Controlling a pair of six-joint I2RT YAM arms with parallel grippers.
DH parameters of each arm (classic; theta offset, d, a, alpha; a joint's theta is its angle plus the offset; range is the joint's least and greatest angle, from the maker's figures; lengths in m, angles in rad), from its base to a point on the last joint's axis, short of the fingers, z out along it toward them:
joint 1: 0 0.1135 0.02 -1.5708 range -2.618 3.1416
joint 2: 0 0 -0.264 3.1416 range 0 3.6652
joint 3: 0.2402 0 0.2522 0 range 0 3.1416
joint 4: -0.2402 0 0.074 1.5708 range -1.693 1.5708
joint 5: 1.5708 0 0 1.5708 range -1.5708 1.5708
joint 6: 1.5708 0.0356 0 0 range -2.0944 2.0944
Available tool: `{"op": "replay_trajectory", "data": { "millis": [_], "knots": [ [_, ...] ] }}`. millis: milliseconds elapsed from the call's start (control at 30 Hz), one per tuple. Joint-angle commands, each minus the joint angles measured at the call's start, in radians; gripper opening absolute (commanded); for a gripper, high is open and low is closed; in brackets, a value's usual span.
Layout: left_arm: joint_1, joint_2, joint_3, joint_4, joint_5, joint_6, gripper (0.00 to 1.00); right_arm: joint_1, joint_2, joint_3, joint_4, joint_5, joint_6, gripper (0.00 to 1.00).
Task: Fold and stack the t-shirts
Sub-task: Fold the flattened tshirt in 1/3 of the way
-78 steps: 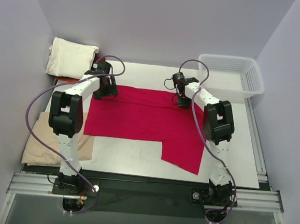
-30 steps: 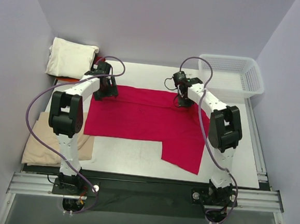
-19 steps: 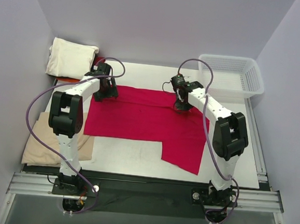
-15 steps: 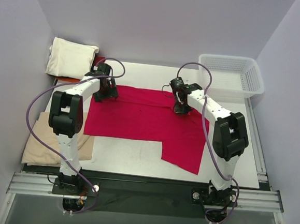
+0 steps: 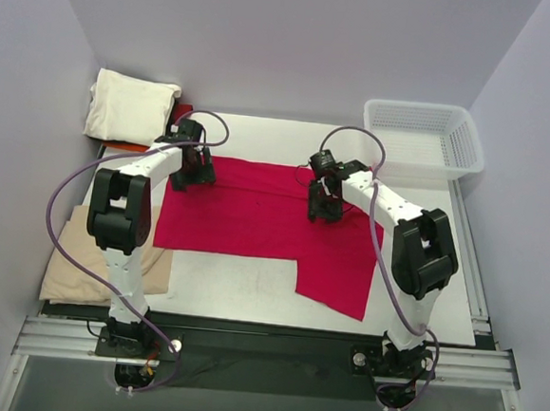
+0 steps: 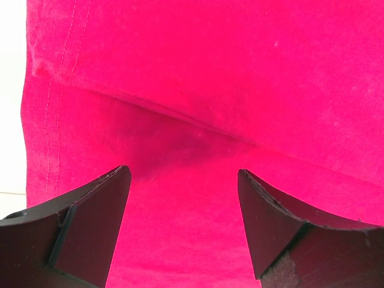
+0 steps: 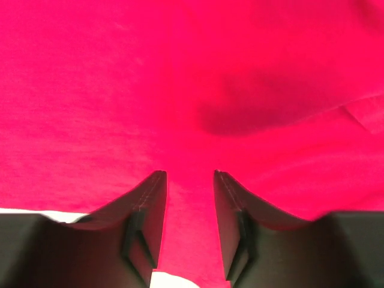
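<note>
Red shirt (image 5: 255, 213) lies flat in the middle of the table (image 5: 249, 294). Left gripper (image 6: 184, 171) hangs over its far left corner, fingers spread wide, holding nothing. Right gripper (image 7: 190, 174) is over its right part, fingers a little apart. Cream shirt (image 5: 130, 107) sits folded far left, tan shirt (image 5: 80, 266) near left.

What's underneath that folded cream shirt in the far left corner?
Under the cream shirt only a thin orange-red cloth edge peeks out; the rest of it is covered.

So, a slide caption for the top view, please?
Left gripper and right gripper over a red t-shirt spread on the table.
</note>
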Motion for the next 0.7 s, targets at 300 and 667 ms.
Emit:
{"op": "replay_trajectory", "data": {
  "millis": [300,667],
  "knots": [
    [-0.045,-0.083,-0.032,0.059,0.005,0.040,0.83,-0.158,-0.168,-0.179,-0.043,0.207,0.104,0.43],
    [-0.148,-0.098,-0.028,0.089,0.053,0.042,0.83,-0.231,-0.036,-0.130,-0.010,0.239,0.104,0.32]
  ]
}}
